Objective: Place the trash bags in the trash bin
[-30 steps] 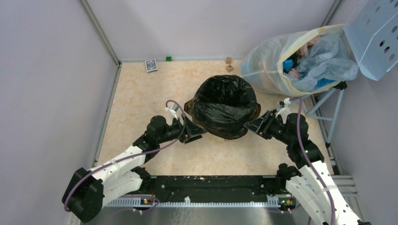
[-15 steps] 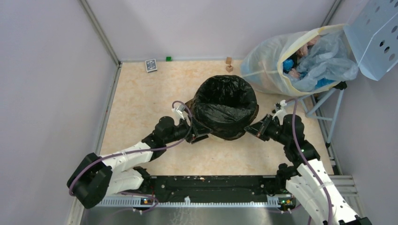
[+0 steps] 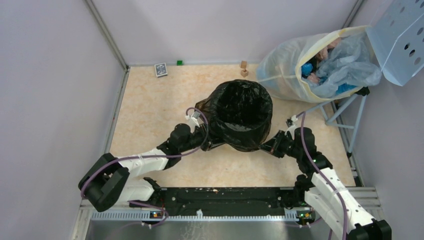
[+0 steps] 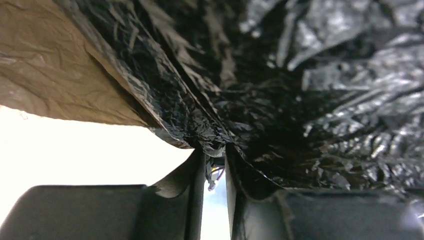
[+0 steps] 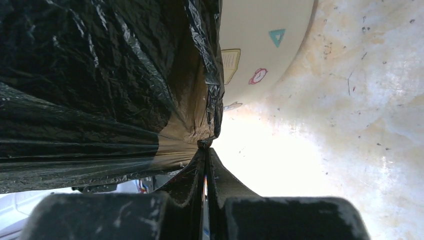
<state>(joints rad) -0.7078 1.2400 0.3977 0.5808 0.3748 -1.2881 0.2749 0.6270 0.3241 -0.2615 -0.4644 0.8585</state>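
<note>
The trash bin (image 3: pixel 240 115) stands mid-table with a glossy black trash bag (image 3: pixel 235 95) lining it and draped over its rim and sides. My left gripper (image 3: pixel 207 145) is low at the bin's left side, its jaws drawn close on a bunched fold of the trash bag (image 4: pixel 280 75). My right gripper (image 3: pixel 267 146) is low at the bin's right side, shut on the hem of the trash bag (image 5: pixel 100 75), with film pinched at its tips (image 5: pixel 205 146). The trash bin's cream wall (image 5: pixel 260 40) with small stickers shows beside that hem.
A large translucent sack (image 3: pixel 287 70) full of waste leans at the back right beside a perforated light-blue panel (image 3: pixel 400 35) on a metal stand (image 3: pixel 345 110). A card deck (image 3: pixel 160 69), a green block (image 3: pixel 179 62) and wooden blocks (image 3: pixel 243 68) lie along the back wall.
Both grippers have moved down along the draped film at the bin's lower sides. The right jaws have shut on the hem; the left jaws have narrowed onto a fold.
</note>
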